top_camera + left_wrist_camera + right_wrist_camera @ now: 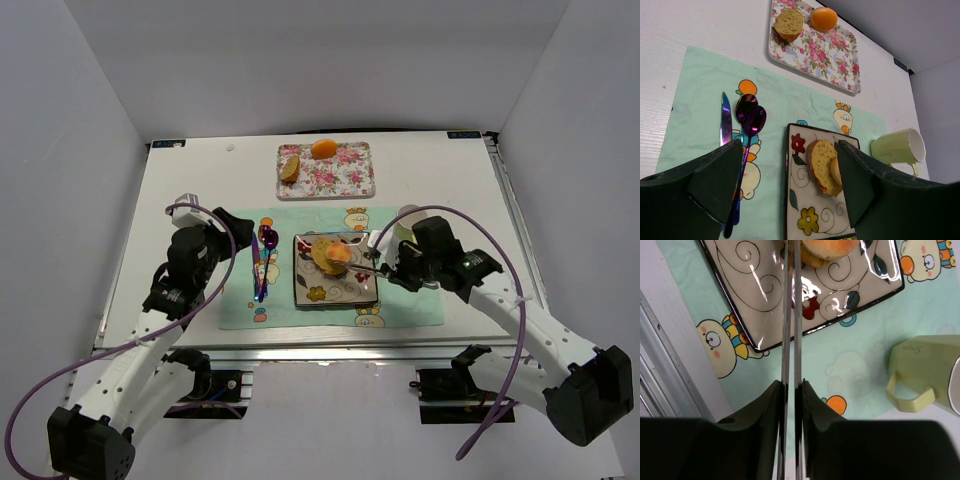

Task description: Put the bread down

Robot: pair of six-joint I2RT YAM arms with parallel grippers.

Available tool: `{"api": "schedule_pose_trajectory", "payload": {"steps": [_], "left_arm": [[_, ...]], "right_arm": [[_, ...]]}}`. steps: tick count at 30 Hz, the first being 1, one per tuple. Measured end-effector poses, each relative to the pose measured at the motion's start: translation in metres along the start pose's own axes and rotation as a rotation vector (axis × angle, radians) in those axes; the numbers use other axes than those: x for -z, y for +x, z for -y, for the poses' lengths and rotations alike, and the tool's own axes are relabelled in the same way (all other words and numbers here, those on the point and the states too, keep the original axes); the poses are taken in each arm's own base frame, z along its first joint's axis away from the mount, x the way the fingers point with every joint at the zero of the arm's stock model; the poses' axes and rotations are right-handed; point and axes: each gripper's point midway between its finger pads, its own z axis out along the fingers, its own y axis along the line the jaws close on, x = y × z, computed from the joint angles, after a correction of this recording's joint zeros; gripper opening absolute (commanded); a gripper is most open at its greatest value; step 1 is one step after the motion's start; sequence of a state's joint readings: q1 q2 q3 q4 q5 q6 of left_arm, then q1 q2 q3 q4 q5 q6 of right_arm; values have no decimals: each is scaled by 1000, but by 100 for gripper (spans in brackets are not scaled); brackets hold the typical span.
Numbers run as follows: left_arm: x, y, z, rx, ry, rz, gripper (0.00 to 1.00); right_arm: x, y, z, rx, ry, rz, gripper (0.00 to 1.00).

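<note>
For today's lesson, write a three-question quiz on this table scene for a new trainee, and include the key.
1. True or false: the left tool is clamped shut.
2. What does the right tool grip? A a glass bottle; B thin metal tongs; C a yellow sponge.
3. Fill in: the flat golden-tan bread slice lies on the white patterned ____ plate.
Key: 1 false; 2 B; 3 square.

Saw a floral tray (pixel 830 55) at the desk's (pixel 200 180) far edge carrying an orange (pixel 823 18) and a wedge (pixel 788 23); nearer, a mint mat (pixel 700 90) under knife (pixel 726 120), spoon (pixel 754 120) and plate (pixel 805 215), cup (pixel 897 146) at its corner.
</note>
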State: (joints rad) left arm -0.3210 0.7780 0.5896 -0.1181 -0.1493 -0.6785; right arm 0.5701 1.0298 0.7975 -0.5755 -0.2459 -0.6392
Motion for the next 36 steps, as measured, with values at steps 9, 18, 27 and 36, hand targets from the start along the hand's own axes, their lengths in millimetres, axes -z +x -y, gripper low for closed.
{"api": "schedule_pose_trajectory", "payload": {"steps": [9,18,27,36], "left_arm": [[4,-3,2,10,11,14,85],[-1,1,1,11,7,2,85],[-10,12,12,13,68,-51,30],[-20,30,36,11,201,-139,53]], "right_arm": [[8,-13,-8,32,-37,61,42],[41,-67,10,9,32,205,26],[68,-36,121,-373,383,194,0],[60,132,182,-899,642,17,12]]}}
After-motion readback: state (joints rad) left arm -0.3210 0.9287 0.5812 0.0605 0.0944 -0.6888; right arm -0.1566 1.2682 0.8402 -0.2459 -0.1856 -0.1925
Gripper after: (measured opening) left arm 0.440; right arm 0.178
